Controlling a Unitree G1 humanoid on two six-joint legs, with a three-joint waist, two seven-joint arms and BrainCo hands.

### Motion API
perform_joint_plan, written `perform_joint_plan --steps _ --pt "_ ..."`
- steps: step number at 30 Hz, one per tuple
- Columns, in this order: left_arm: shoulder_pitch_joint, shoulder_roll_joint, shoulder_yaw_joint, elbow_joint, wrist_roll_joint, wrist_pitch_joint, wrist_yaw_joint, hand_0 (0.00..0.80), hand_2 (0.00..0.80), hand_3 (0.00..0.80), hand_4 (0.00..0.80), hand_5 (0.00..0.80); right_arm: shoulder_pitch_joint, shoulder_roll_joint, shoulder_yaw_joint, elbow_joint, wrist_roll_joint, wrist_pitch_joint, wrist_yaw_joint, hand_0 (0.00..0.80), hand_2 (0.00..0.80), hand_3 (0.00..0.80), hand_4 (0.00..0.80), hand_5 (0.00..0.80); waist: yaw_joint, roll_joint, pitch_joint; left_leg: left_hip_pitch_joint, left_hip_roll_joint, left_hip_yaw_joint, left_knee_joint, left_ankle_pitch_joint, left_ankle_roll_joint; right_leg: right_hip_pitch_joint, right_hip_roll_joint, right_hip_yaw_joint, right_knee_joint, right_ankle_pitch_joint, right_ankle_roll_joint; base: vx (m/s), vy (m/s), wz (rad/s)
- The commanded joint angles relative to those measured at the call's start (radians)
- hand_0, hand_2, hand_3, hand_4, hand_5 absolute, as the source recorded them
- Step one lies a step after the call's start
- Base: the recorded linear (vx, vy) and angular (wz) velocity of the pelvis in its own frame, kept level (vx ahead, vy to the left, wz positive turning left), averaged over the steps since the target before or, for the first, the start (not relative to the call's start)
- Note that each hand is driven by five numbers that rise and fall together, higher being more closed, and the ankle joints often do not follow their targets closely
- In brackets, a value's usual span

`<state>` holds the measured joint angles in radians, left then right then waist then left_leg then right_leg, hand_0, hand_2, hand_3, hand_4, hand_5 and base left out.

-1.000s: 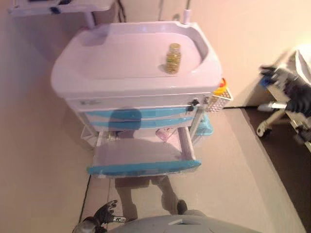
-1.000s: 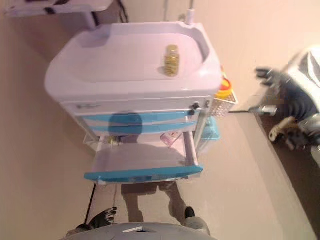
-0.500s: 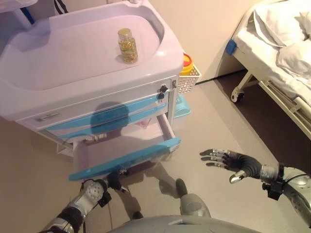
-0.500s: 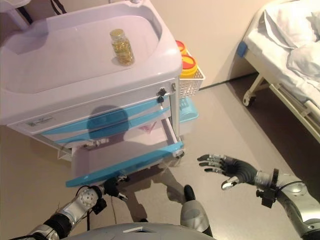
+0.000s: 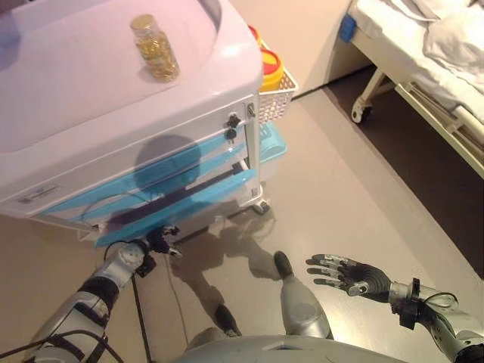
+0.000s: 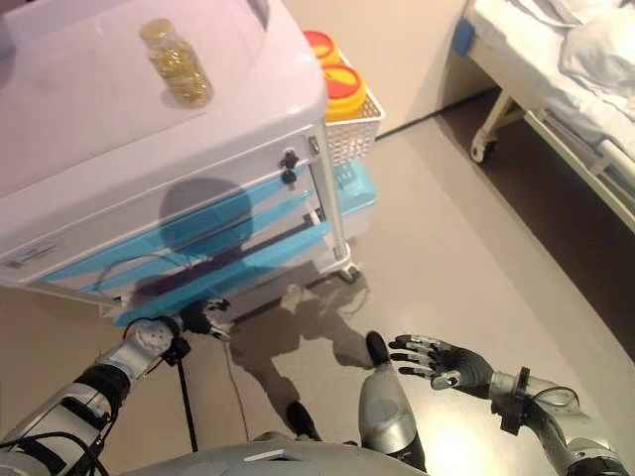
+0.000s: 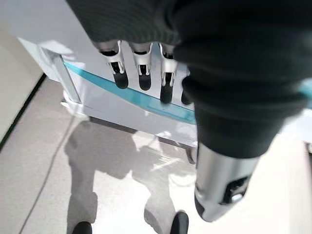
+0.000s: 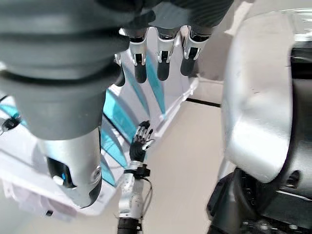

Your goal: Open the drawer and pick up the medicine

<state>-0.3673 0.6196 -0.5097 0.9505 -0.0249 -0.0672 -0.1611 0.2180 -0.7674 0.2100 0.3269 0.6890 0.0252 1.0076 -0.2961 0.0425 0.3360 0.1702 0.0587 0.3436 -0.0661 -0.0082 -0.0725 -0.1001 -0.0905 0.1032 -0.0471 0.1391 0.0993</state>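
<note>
A clear medicine bottle (image 5: 155, 49) of yellow capsules stands upright on top of the white cart (image 5: 91, 136). The cart's blue-fronted drawers (image 5: 181, 200) sit nearly flush, with a dark gap above the lowest one. My left hand (image 5: 155, 243) is low at the lowest drawer's front edge; in the left wrist view its straight fingers (image 7: 141, 73) reach to the blue front (image 7: 136, 97). My right hand (image 5: 352, 274) is open and empty, fingers spread, above the floor to the right of the cart.
A white wire basket with yellow-lidded containers (image 5: 271, 76) hangs on the cart's right side. A hospital bed (image 5: 423, 53) on castors stands at the far right. A black cable (image 5: 140, 302) runs over the floor below the cart.
The camera has moved. The lowest drawer, pulled far out before, now sits almost in. My left hand has come up to its front. My right hand has sunk a lot.
</note>
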Motion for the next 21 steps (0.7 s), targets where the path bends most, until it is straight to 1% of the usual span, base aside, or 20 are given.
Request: perform_joint_plan --steps 1,6,10,12,15,18,21 --pt "-0.046 0.096 0.07 0.091 -0.071 -0.019 0.009 0.0 0.0 0.0 0.0 0.0 0.006 0.005 0.071 0.007 0.053 -0.065 0.034 0.0 0.0 0.0 0.0 0.0 -0.019 -0.064 -0.006 -0.172 0.008 -0.028 0.285 -0.092 0.023 -0.03 -0.048 0.006 0.116 -0.06 0.071 -0.063 0.047 -0.12" --pt "-0.095 0.121 0.087 0.161 -0.099 -0.013 -0.01 0.0 0.0 0.0 0.0 0.0 0.001 0.013 0.08 0.038 0.051 -0.091 0.009 0.0 0.0 0.0 0.0 0.0 -0.024 -0.073 0.026 -0.199 0.006 -0.032 0.321 -0.101 0.024 -0.037 -0.043 0.021 0.117 -0.058 0.067 -0.037 0.041 -0.13" --pt "-0.115 0.129 0.095 0.186 -0.095 -0.027 -0.031 0.0 0.0 0.0 0.0 0.0 -0.001 0.024 0.091 0.037 0.051 -0.099 -0.003 0.0 0.0 0.0 0.0 0.0 -0.014 -0.084 0.04 -0.209 0.006 -0.039 0.333 -0.102 0.026 -0.033 -0.042 0.02 0.108 -0.054 0.068 -0.004 0.003 -0.02" --pt "-0.118 0.13 0.092 0.176 -0.094 -0.031 -0.034 0.0 0.0 0.0 0.0 0.0 -0.001 0.031 0.096 0.039 0.04 -0.101 -0.013 0.0 0.0 0.0 0.0 0.0 -0.006 -0.086 0.042 -0.211 0.005 -0.045 0.334 -0.102 0.026 -0.028 -0.041 0.018 0.102 -0.052 0.069 0.0 0.0 0.0" --pt "-0.119 0.131 0.088 0.148 -0.079 -0.01 -0.047 0.0 0.0 0.0 0.0 0.0 -0.004 0.043 0.095 0.035 0.031 -0.089 -0.031 0.0 0.0 0.0 0.0 0.0 0.006 -0.088 0.041 -0.209 0.003 -0.055 0.327 -0.095 0.026 -0.016 -0.041 0.007 0.091 -0.048 0.071 0.0 0.0 0.0" --pt "-0.107 0.129 0.084 0.136 -0.065 -0.014 -0.048 0.0 0.0 0.0 0.0 0.0 -0.008 0.051 0.101 0.035 0.025 -0.088 -0.036 0.0 0.0 0.0 0.0 0.0 0.021 -0.089 0.037 -0.204 0.002 -0.063 0.318 -0.088 0.024 -0.003 -0.042 -0.006 0.082 -0.046 0.072 0.005 -0.028 0.04" --pt "-0.092 0.131 0.086 0.107 -0.044 -0.024 -0.063 0.0 0.0 0.0 0.0 0.0 -0.005 0.058 0.099 0.025 0.016 -0.068 -0.059 0.0 0.0 0.0 0.0 0.0 0.037 -0.085 0.028 -0.193 0.003 -0.074 0.3 -0.074 0.02 0.016 -0.043 -0.026 0.074 -0.045 0.073 0.036 -0.041 0.06"
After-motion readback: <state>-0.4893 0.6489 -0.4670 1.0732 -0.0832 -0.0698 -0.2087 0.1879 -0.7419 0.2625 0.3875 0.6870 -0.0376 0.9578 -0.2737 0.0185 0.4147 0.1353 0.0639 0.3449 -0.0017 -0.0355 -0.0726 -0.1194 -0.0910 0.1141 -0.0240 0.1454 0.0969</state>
